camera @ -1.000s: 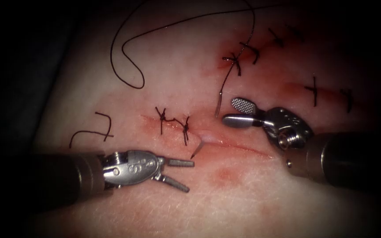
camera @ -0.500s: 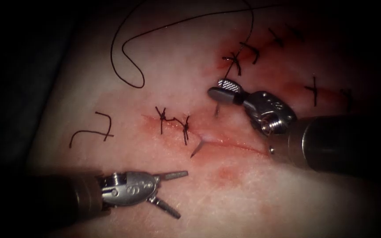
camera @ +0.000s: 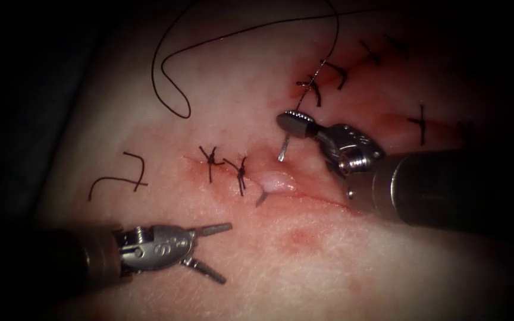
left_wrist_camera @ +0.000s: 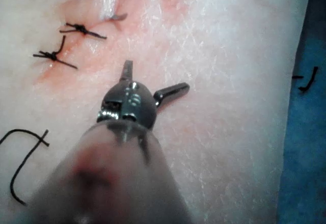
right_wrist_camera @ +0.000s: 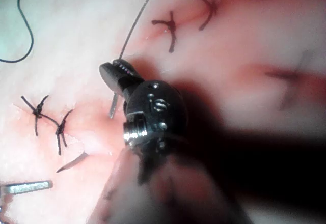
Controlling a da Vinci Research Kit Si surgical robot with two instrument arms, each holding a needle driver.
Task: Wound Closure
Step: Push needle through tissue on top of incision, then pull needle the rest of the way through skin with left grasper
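Endoscope: right gripper [camera: 293,123] holds needle's [camera: 283,147] tail.

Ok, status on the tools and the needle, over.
Left tool open, holding nothing. Right tool shut on needle near its tail. Needle in tissue, tip out at the cut. Thread loops away above the cut.

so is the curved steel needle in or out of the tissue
In: its tip pokes out at the cut, its tail held in the right hand.
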